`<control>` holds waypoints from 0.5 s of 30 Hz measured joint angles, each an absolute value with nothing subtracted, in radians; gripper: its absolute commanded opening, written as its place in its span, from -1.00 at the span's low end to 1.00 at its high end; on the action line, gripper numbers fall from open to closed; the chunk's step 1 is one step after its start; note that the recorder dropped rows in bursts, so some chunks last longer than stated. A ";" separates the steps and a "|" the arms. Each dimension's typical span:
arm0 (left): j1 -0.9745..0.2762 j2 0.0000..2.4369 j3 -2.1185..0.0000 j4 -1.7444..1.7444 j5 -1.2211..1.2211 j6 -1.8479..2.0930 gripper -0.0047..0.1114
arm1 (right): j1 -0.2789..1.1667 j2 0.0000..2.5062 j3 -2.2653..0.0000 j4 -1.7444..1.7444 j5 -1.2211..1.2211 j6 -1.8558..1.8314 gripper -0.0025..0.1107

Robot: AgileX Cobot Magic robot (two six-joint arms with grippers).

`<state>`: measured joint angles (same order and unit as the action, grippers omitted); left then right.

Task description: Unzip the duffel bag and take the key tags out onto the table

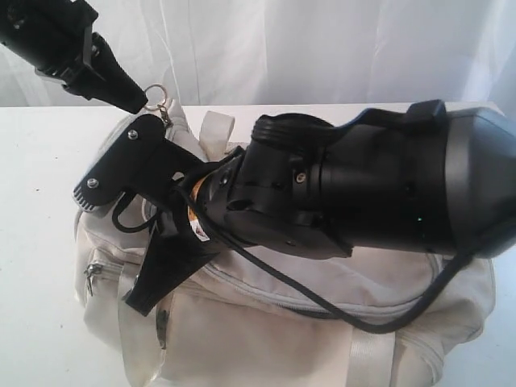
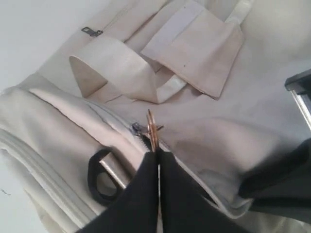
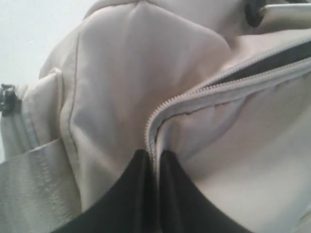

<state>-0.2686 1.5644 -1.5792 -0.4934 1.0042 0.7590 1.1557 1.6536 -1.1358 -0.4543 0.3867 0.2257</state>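
One duffel bag [image 1: 266, 322]: on the white counter [image 1: 40, 161], from centre to 6 o'clock; zipper [image 3: 204, 90] partly parted, dark lining showing
left tool [image 2: 158, 154]: clamped tight on the metal ring pull [image 2: 152, 127], at the bag's 11 o'clock
right tool [image 3: 154, 154]: pinched together on the zipper seam, towards the bag's 8 o'clock

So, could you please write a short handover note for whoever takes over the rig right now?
Left gripper: shut on the ring pull of the zipper.
Right gripper: shut on the duffel bag, pinching fabric at the zipper line.
Bag sits on the table; key tags not in sight.
Done: zipper partly open, dark lining showing.
To do: finish unzipping, take tags out onto table.
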 measured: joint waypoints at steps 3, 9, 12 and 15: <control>-0.269 1.580 -1.579 -0.501 0.956 0.762 -0.92 | 1.156 1.649 -1.136 -0.448 0.393 0.235 -0.96; -0.269 1.667 -1.579 -0.533 0.811 0.762 -0.92 | 1.156 1.649 -1.140 -0.410 0.421 0.235 -0.96; -0.269 1.719 -1.579 -0.556 0.712 0.764 -0.92 | 1.156 1.647 -1.141 -0.390 0.429 0.228 -0.96; -0.269 1.749 -1.579 -0.556 0.608 0.764 -0.92 | 1.156 1.645 -1.142 -0.377 0.431 0.219 -0.96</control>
